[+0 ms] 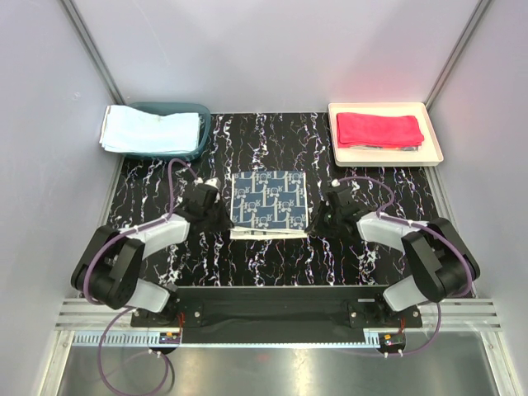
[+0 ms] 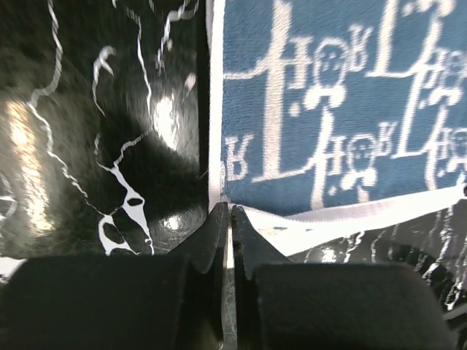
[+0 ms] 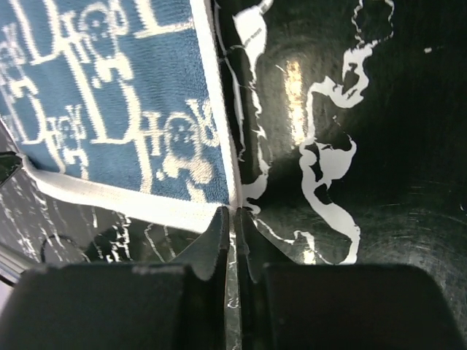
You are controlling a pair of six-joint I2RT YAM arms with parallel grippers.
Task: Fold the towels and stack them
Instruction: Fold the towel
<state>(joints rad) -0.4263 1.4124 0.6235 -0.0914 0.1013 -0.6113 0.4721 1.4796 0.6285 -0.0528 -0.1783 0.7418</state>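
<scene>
Across the middle of the black, white-veined desk [image 1: 363, 264], a blue patterned towel [image 1: 268, 202] is lying folded into a flat square, its white hem showing along the edges. Both arms are reaching in toward it, one from each side.

Low in the left wrist view, the left pincer [image 2: 227, 213] is sitting with its jaws pressed together, the tips resting right at the towel's white-hemmed corner, which is filling the upper right of that frame. Whether any cloth is caught between the jaws cannot be told. Low in the right wrist view, the right pincer [image 3: 233, 213] is likewise closed, its tips meeting just at the hem of another corner, with the towel spreading toward the upper left; again no pinch of cloth is visible for certain.

Toward the upper left of the overhead view, a light blue towel [image 1: 153, 129] is lying draped over a teal basket [image 1: 202, 148]. Toward the upper right, a red-pink towel [image 1: 378, 129] is resting folded in a cream tray [image 1: 433, 153], well apart from the towel in the middle.
</scene>
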